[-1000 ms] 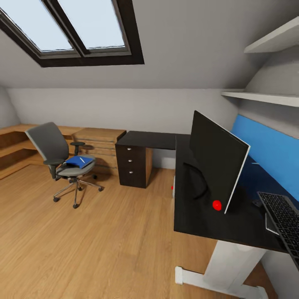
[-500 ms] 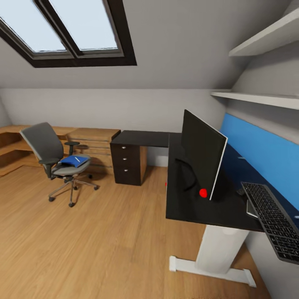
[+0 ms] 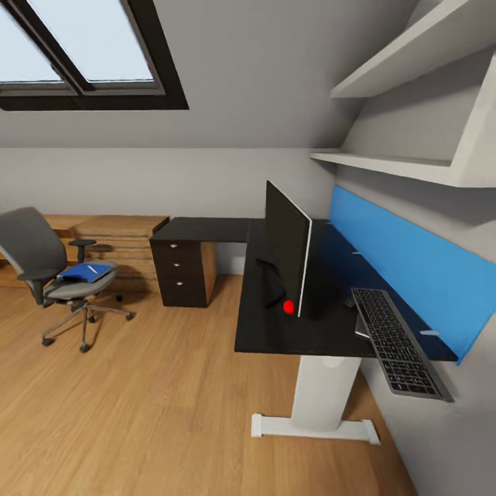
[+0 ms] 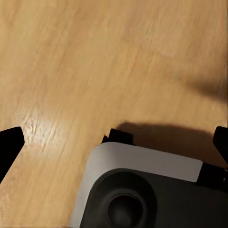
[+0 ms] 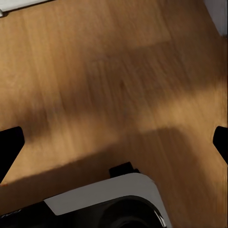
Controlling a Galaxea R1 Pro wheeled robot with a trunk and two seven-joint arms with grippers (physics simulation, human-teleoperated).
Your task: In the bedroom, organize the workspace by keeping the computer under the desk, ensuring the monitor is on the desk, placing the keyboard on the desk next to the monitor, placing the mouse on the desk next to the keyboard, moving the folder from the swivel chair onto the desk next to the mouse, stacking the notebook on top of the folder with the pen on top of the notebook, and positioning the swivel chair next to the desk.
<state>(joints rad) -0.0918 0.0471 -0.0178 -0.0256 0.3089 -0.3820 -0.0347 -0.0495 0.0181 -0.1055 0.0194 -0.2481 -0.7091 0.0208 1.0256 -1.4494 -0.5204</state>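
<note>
The left gripper (image 4: pixel 114 137) points down at the floor, with its two dark fingertips (image 4: pixel 10 142) showing at opposite edges of the left wrist view, spread wide and nothing between them. Below it lies part of the robot's own base (image 4: pixel 142 190), a pale grey rounded shell with a dark round fitting.

The right gripper (image 5: pixel 114 140) likewise hangs pointing downward, its dark fingertips (image 5: pixel 10 142) set far apart at the two edges of the right wrist view, holding nothing. A curved pale grey and dark part of the robot's body (image 5: pixel 109 199) sits beneath it.
</note>
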